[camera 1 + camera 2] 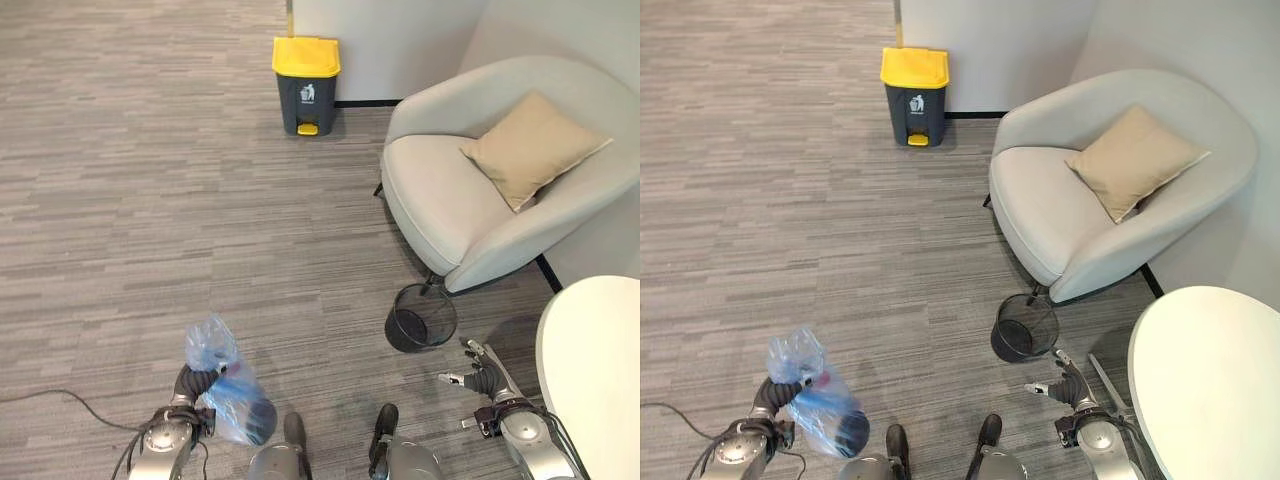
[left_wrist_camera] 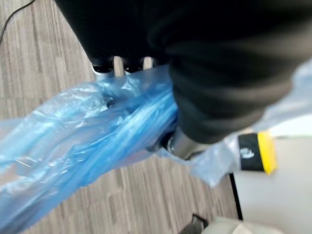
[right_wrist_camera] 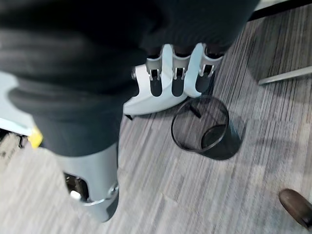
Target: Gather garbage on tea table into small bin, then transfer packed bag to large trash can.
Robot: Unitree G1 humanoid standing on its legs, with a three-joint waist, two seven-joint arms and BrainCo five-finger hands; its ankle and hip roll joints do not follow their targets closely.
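Observation:
My left hand (image 1: 194, 381) is shut on the gathered neck of a blue translucent garbage bag (image 1: 232, 398), which hangs low at the lower left with dark contents in its bottom. The bag (image 2: 83, 141) stretches past the fingers in the left wrist view. The small black mesh bin (image 1: 420, 318) stands on the carpet by the armchair's front leg, with no bag in it. Just to the right of the bin and nearer to me hovers my right hand (image 1: 484, 380), open and holding nothing, with its fingers (image 3: 178, 78) relaxed. The large grey trash can (image 1: 306, 85) with a yellow lid stands far ahead against the wall, lid down.
A light grey armchair (image 1: 470, 200) with a tan cushion (image 1: 530, 148) stands at the right, between the bin and the wall. The white round tea table (image 1: 600, 370) fills the lower right corner. Open grey carpet (image 1: 150, 180) lies between me and the large can.

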